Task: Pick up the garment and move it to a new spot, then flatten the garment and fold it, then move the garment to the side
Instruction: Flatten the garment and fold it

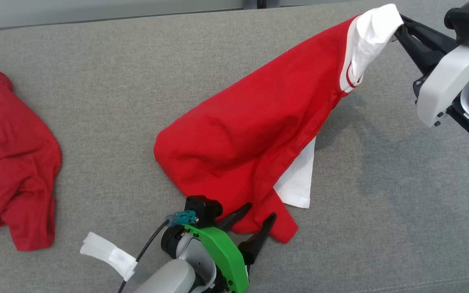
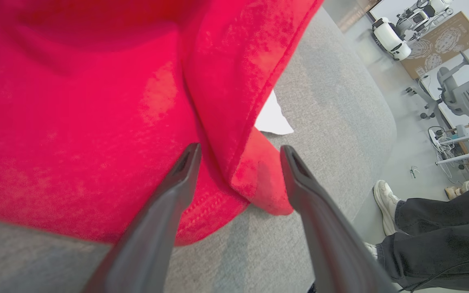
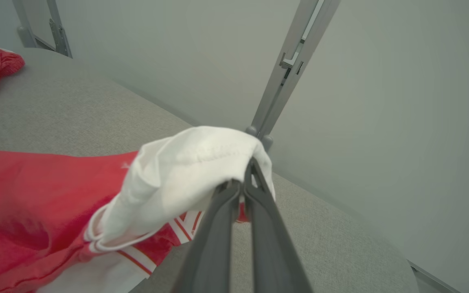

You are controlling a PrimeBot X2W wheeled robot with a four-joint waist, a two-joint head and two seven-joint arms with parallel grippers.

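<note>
While my right gripper [image 1: 399,23] clamps the shirt [image 1: 250,134] aloft by its white sleeve, my left gripper [image 1: 261,211] gapes around its near hem. Bare gray surface [image 1: 381,195] lies rightward; my left wrist view adds a person's legs [image 2: 434,228] past its edge.

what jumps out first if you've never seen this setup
The red garment mid-surface, lifted toward the upper right by its white sleeve, pinched in the shut right gripper. The left gripper stands open at its near hem, and a second red garment lies crumpled at far left.

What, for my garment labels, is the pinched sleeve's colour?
The sleeve is white; clearest in the right wrist view.
</note>
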